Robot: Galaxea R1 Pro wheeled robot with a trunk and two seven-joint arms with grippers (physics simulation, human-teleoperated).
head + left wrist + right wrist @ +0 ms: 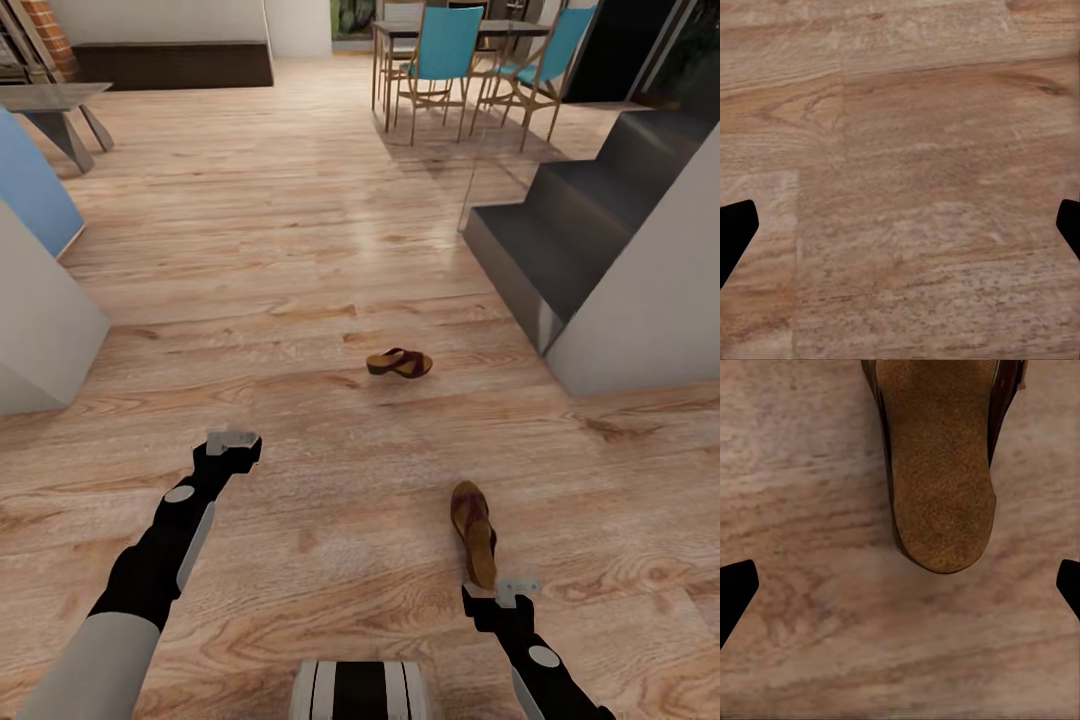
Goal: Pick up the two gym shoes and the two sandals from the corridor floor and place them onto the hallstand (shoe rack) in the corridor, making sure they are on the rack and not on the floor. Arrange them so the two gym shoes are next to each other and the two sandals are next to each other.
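Two dark reddish-brown sandals lie on the wood floor. One sandal point(474, 530) lies lengthwise just beyond my right gripper point(515, 588); its tan heel end point(939, 472) fills the upper middle of the right wrist view, with my open fingers point(735, 589) set wide and short of it. The other sandal point(400, 362) sits upright on its sole farther ahead, near the grey steps. My left gripper point(232, 440) hangs open over bare planks point(900, 180), holding nothing. The gym shoes and the hallstand are out of view.
Dark grey steps point(560, 220) with a white side wall point(660, 300) rise at the right. A white block point(40, 320) and a blue panel point(30, 190) stand at the left. Far back are a dining table with turquoise chairs point(440, 50) and a low grey table point(50, 105).
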